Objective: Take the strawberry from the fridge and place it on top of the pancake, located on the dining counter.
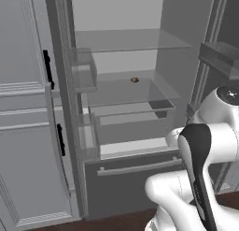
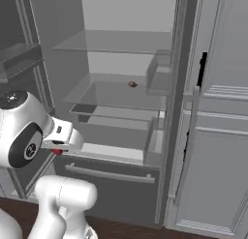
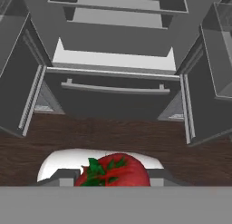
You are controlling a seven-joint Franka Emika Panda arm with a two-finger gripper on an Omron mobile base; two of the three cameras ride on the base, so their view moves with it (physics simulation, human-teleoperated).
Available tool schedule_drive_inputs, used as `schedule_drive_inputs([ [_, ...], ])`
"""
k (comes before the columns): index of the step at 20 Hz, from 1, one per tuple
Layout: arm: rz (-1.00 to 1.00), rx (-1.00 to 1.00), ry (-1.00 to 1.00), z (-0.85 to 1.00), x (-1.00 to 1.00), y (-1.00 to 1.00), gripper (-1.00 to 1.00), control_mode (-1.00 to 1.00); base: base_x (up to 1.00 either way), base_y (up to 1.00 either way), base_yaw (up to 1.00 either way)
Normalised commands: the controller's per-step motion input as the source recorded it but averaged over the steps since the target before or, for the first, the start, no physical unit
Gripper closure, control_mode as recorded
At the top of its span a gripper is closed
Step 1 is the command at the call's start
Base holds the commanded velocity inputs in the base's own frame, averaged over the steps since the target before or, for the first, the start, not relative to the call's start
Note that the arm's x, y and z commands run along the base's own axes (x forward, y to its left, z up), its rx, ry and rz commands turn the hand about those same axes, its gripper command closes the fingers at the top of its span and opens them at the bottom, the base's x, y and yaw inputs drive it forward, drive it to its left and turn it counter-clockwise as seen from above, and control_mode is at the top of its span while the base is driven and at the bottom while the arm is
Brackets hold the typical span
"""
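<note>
We see the gripper (image 3: 112, 177) clamped on the strawberry (image 3: 113, 171), at 6 o'clock in the hand view; its lower half is hidden by the grey gripper part. In the right base view only a red speck (image 2: 57, 151) shows under the hand. The fridge (image 1: 126, 108) stands open ahead, its bottom drawer (image 3: 115, 94) shut. A small brown item (image 1: 134, 79) on the middle shelf is too small to identify.

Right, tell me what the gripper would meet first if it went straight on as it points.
Probably the dark brown wooden floor before the dark grey fridge's bottom drawer; depth is unclear. The gripper holds the small red strawberry.
</note>
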Motion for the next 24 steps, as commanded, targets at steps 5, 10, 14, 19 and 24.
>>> schedule_drive_inputs([
  [5,0.0,0.0,0.0,0.0,0.0,0.0,1.0,1.0,-1.0,0.0,0.2],
  [10,0.0,0.0,0.0,0.0,0.0,0.0,1.0,1.0,-0.96,0.0,0.65],
  [14,0.0,0.0,0.0,0.0,0.0,0.0,1.0,1.0,-0.68,0.0,0.82],
  [19,0.0,0.0,0.0,0.0,0.0,0.0,1.0,1.0,-0.48,0.0,0.93],
  [24,0.0,0.0,0.0,0.0,0.0,0.0,1.0,1.0,-0.27,0.02,0.99],
])
